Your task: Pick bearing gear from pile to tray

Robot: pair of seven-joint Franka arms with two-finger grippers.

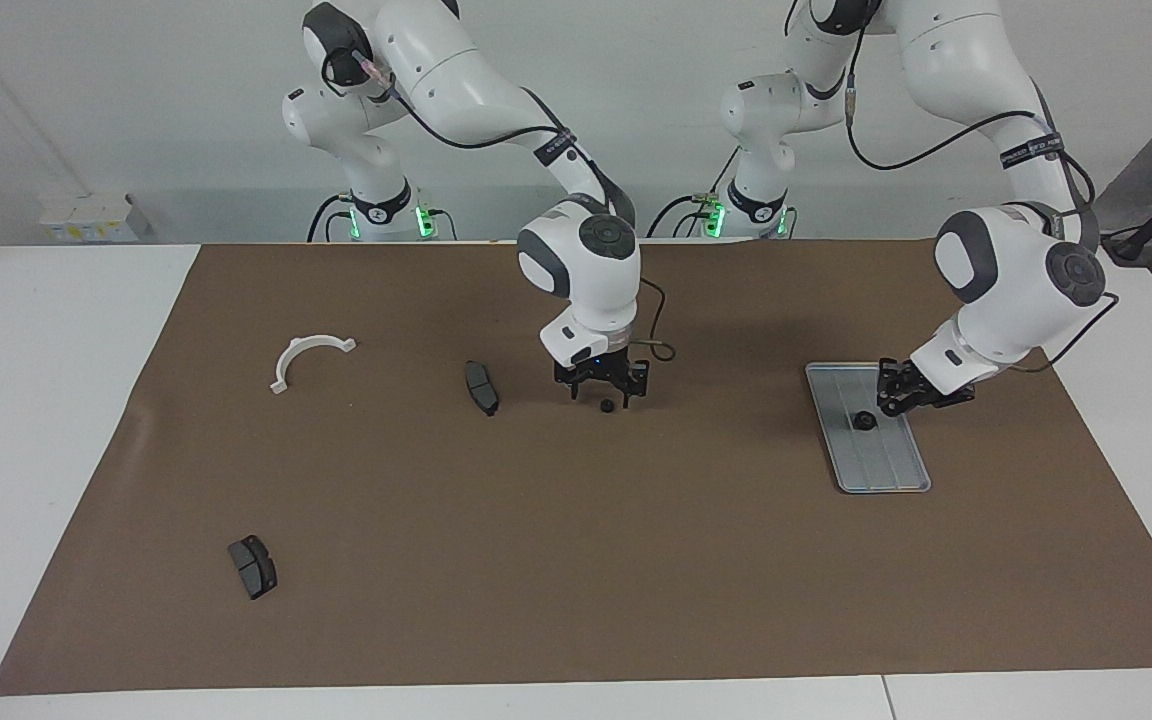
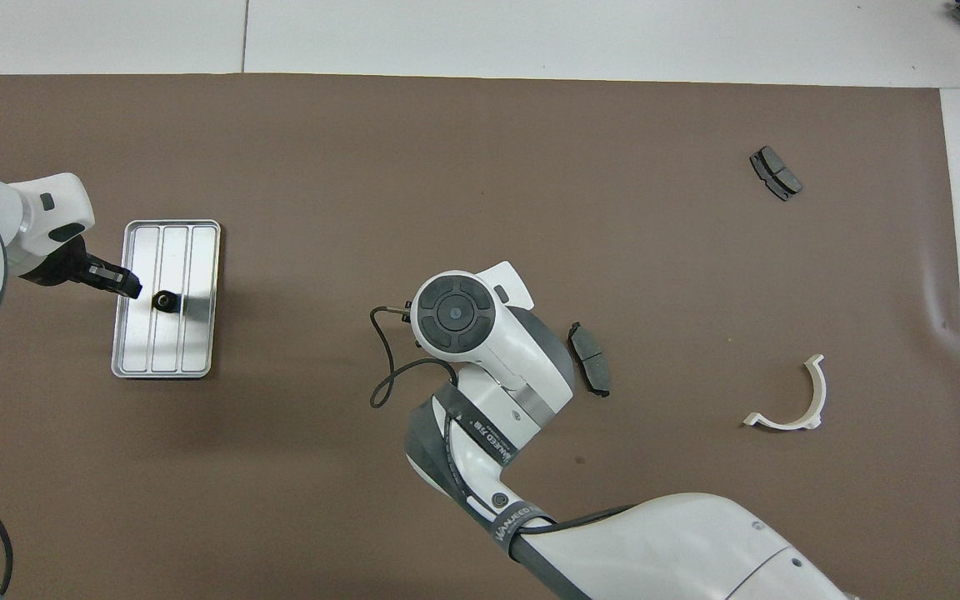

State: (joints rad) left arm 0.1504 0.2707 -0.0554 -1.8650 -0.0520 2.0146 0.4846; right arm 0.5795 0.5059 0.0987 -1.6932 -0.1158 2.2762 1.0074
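Hovering low over the brown mat (image 1: pixel 636 560) at mid-bench, my right tool (image 1: pixel 603 393) stands wide, and a small black bearing gear (image 1: pixel 605 405) lies on the mat directly under it, between the fingertips (image 1: pixel 574 390) and gripped by neither. My left tool (image 1: pixel 894 398) hangs over the tray (image 1: pixel 896 475), at the edge on its own arm's side, and I cannot tell whether it is wide, narrow or carrying anything. Just beside its tip, a second gear (image 1: pixel 864 421) rests on the tray floor, so I judge one delivery done. The gear under my right tool is not yet in the tray and looks to be the only loose one in sight; moving it is work left, as is setting down whatever my left tool may be holding. One brake pad (image 1: pixel 482 387) lies near my right tool, toward that arm's end of the bench. The white bracket (image 1: pixel 308 358) and the other brake pad (image 1: pixel 253 566) sit well apart from both tools, and none of these needs moving.
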